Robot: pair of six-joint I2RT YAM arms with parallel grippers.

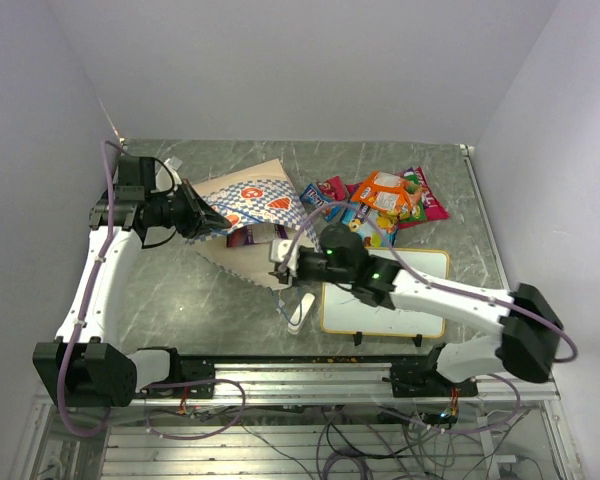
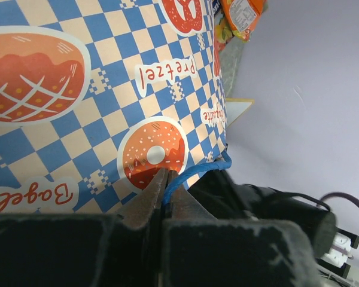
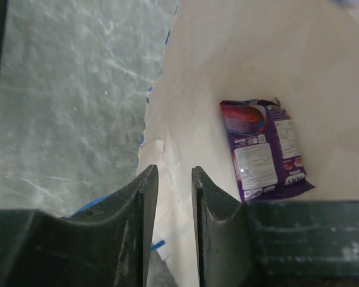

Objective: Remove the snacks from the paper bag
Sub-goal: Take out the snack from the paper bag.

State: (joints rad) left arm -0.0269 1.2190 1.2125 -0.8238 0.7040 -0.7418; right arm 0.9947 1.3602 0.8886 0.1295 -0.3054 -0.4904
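The paper bag (image 1: pixel 252 200) lies on its side, mouth toward the near right. My left gripper (image 2: pixel 166 173) is shut on its blue cord handle (image 2: pixel 194 173) at the mouth's left edge, beside the checkered wall (image 2: pixel 107 89). My right gripper (image 3: pixel 175 172) reaches into the mouth (image 1: pixel 278 262), jaws a narrow gap apart with nothing between them. A purple snack packet (image 3: pixel 263 149) lies inside the bag (image 3: pixel 245 54), ahead and right of the right fingertips. Several snacks (image 1: pixel 380 200) lie heaped on the table at the back right; the orange one (image 2: pixel 242 15) shows in the left wrist view.
A framed whiteboard (image 1: pixel 385 292) lies under the right arm at the near right. A white eraser block (image 1: pixel 298 312) rests just left of it. Grey marbled table (image 3: pixel 66 89) shows left of the bag's mouth. Walls close in on three sides.
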